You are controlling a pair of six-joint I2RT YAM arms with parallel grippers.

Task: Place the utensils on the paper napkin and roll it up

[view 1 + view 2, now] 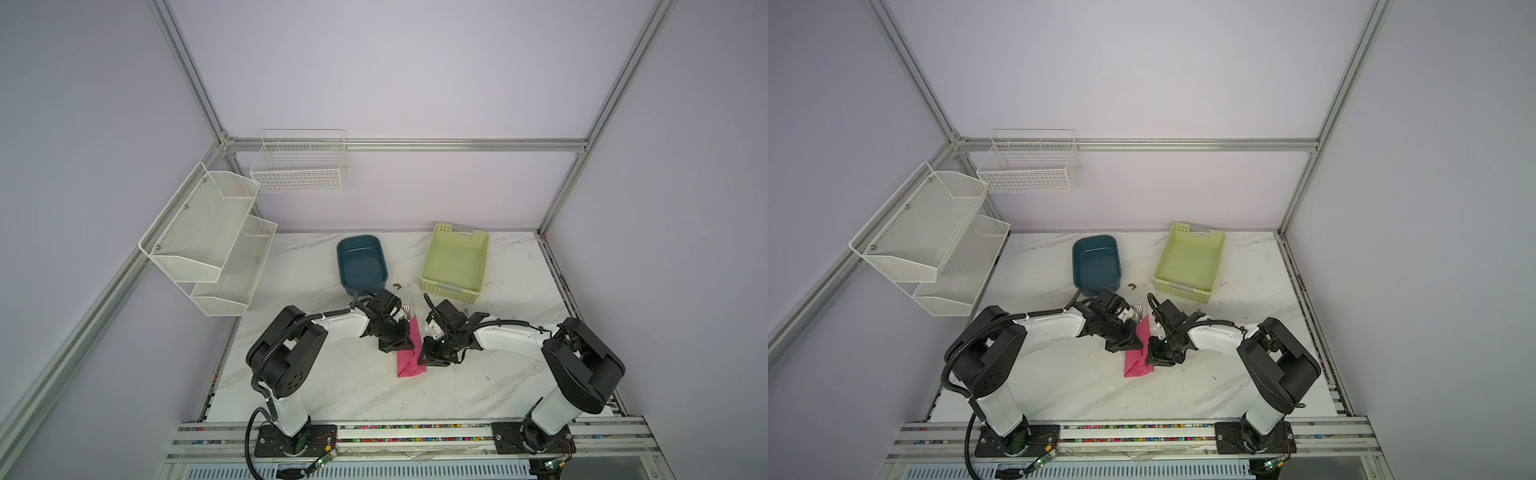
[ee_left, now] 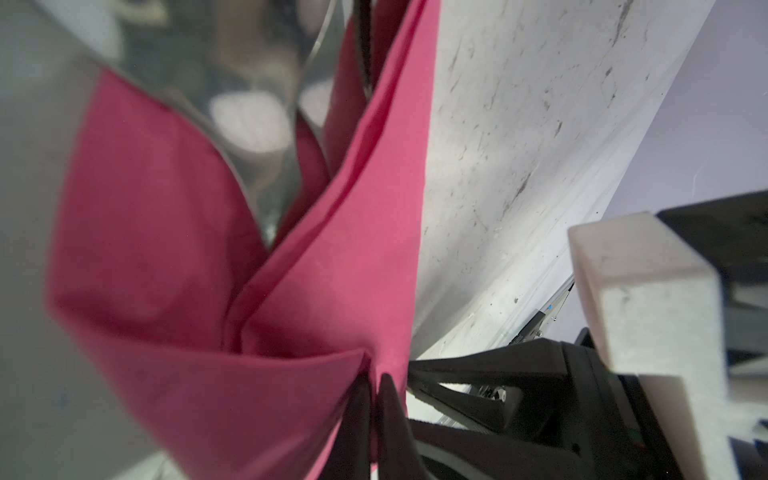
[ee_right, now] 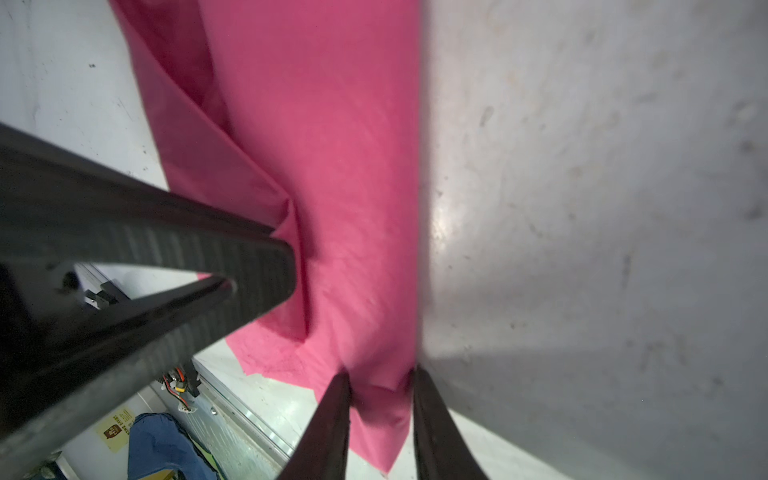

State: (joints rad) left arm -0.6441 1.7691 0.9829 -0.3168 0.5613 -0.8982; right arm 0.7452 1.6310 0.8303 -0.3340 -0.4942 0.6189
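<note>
Closest in, left wrist view: left gripper (image 2: 374,376), jaws closed tight on a pleat of the paper napkin (image 2: 332,249), pink paper pinched flat between them.

Right wrist view: right gripper (image 3: 380,374), jaws a little apart with a thick fold of napkin filling the gap. Paper puckers at both tips, so this reads as a grip on the fold, not a hover.

Out from the jaws: the napkin is folded into a narrow band, flaps lifted and creased where each gripper holds it. Shiny heads of the utensils (image 2: 253,116) poke out of the folds, blurred. In both top views the fork tines show past the band's far end; handles are hidden inside.

Placement: the band lies near the middle of the worktop (image 1: 374,395), long axis running front edge to back edge, the two grippers on either side and close together. Teal tub (image 1: 361,262) and green basket (image 1: 455,257) sit toward the back edge, well apart from the work.

Step, as judged: utensils already on the paper, rolling under way but loose.

Next move calls for: the left gripper carrying its flap over the bundle while the right stays still and holds the napkin, with light tension. Thin paper may tear at the pinch points, and the heads may slide out the open end
</note>
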